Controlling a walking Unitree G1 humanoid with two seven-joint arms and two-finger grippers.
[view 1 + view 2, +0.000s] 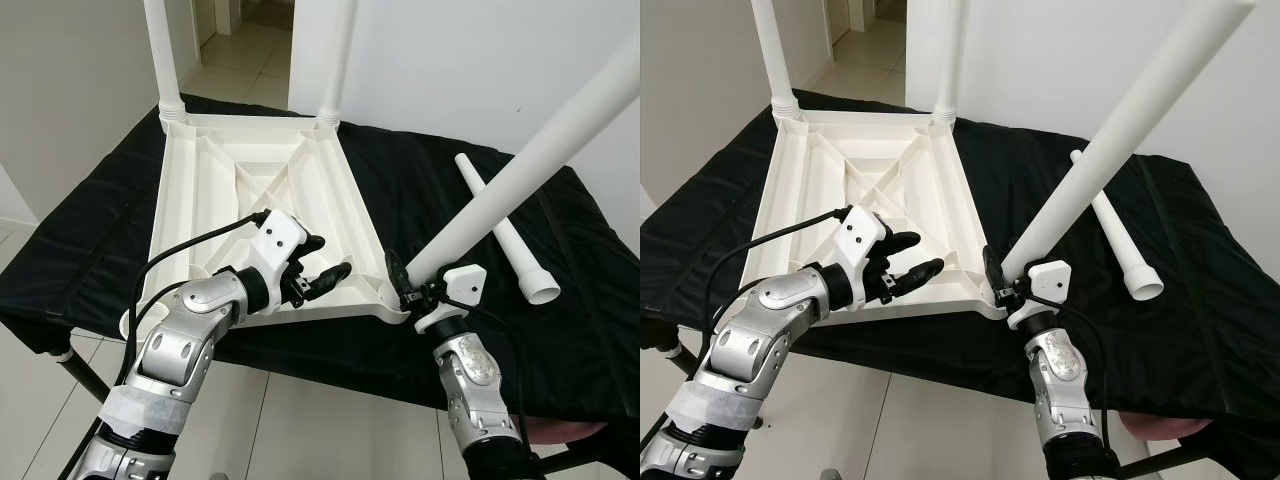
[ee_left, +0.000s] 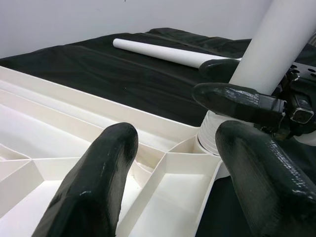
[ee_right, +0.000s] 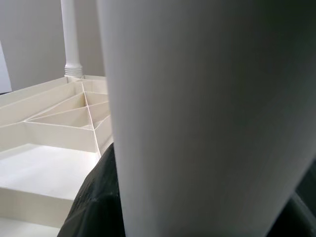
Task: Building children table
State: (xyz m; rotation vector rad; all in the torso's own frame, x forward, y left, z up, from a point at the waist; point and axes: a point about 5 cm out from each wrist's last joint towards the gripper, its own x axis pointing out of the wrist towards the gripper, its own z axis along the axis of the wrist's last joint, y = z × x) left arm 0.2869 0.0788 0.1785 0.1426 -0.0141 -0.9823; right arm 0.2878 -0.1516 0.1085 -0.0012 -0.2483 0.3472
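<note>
You have the white plastic children's table top [image 1: 262,200] lying upside down on the black-draped tabletop [image 1: 90,240], ribbed underside facing up. Two white legs [image 1: 160,55] stand upright in its far corner sockets. Your right gripper [image 1: 400,285] is clamped around the base of a third white leg [image 1: 520,165], which leans away to the right with its lower end at the near right corner socket [image 1: 390,300]. Your left gripper [image 1: 318,262] hovers over the near edge of the underside, just beside that corner, with its fingers [image 2: 101,173] spread apart and holding nothing. A fourth leg [image 1: 503,230] lies loose on the black cloth to the right, well apart from the table top, its wider socket end pointing toward you.
</note>
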